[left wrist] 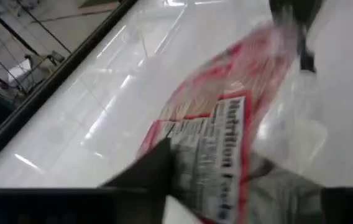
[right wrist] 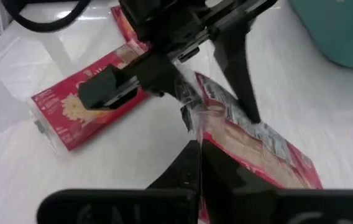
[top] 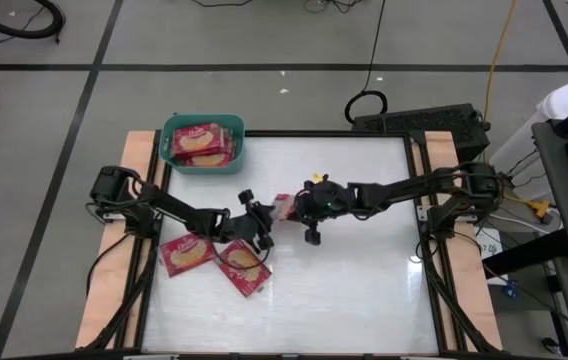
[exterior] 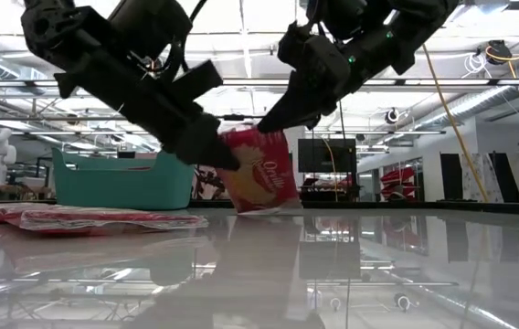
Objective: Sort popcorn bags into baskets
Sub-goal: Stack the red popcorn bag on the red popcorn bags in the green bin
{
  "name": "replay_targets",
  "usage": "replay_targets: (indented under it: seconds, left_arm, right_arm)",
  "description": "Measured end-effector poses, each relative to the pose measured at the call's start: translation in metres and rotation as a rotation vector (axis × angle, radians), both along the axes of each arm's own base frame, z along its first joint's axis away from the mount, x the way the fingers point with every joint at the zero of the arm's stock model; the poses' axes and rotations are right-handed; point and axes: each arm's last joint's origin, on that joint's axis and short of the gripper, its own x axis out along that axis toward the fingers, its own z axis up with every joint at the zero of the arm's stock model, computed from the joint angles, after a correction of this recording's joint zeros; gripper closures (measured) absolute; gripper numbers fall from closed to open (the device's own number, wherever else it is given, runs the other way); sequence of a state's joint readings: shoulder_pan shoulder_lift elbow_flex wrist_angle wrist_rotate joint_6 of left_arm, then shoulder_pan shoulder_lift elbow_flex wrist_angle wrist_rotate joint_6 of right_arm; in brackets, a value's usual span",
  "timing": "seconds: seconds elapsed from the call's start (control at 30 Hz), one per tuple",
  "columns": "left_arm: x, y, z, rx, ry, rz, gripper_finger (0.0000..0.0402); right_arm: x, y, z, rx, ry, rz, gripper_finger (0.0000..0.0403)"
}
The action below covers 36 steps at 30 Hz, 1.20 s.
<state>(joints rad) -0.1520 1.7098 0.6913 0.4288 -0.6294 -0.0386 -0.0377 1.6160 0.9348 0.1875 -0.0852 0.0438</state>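
A red popcorn bag (exterior: pixel 261 179) stands on end at the table's middle, between my two grippers. My right gripper (exterior: pixel 270 122) comes down from the right and is shut on the bag's top. My left gripper (right wrist: pixel 176 93) reaches in from the left, open, with one finger on either side of the bag's crinkled end (right wrist: pixel 190 102). Two more popcorn bags (top: pixel 186 252) (top: pixel 243 267) lie flat at the near left. The teal basket (top: pixel 170 150) at the far left holds further bags (top: pixel 202 143). My right gripper pinches the bag's upper end (right wrist: pixel 221 154) between its two shut fingers, slanting down from the table's right side. The bag hangs below them, nearly upright, its printed face (left wrist: pixel 217 146) toward my left gripper. Its lower end (exterior: pixel 269 206) is at the table top; whether it rests there I cannot tell. My left gripper has a finger (left wrist: pixel 155 169) in front of the bag's printed face; whether it touches I cannot tell.
The two flat bags lie just near-side of my left arm (top: pixel 164 205). A black frame (top: pixel 419 200) and wooden strips border the white table. The table's right half and near middle are bare.
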Motion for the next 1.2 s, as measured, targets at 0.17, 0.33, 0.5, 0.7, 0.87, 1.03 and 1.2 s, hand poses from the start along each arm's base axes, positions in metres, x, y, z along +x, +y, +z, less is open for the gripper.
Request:
replay_targets:
  seconds: [0.17, 0.33, 0.5, 0.7, 0.87, 1.03, 1.2]
  left_arm:
    - [0.004, 0.000, 0.006, 0.015, -0.069, -0.014, 0.0379]
    - [0.005, -0.001, 0.013, -0.019, -0.125, -0.004, 0.0364]
    - [0.004, 0.000, 0.023, -0.065, -0.189, 0.016, 0.0372]
    - [-0.003, -0.003, 0.050, -0.141, -0.294, -0.018, 0.0381]
    - [-0.012, -0.015, 0.069, -0.157, -0.338, -0.066, 0.0373]
    - [-0.025, -0.017, 0.091, -0.190, -0.409, -0.072, 0.0382]
    - [-0.042, -0.011, 0.104, -0.208, -0.482, -0.041, 0.0375]
  right_arm:
    - [-0.002, 0.000, 0.006, -0.004, -0.013, -0.005, 0.0402]
    - [-0.012, 0.000, 0.027, -0.050, -0.058, -0.025, 0.0376]
    - [-0.029, 0.003, 0.046, -0.137, -0.040, -0.087, 0.0323]
    - [-0.048, 0.009, 0.054, -0.167, 0.040, -0.163, 0.0265]
    - [-0.063, 0.015, 0.059, -0.193, 0.083, -0.206, 0.0238]
    - [-0.082, 0.017, 0.043, -0.155, 0.029, -0.221, 0.0230]
    - [-0.093, 0.017, 0.023, -0.106, -0.118, -0.243, 0.0229]
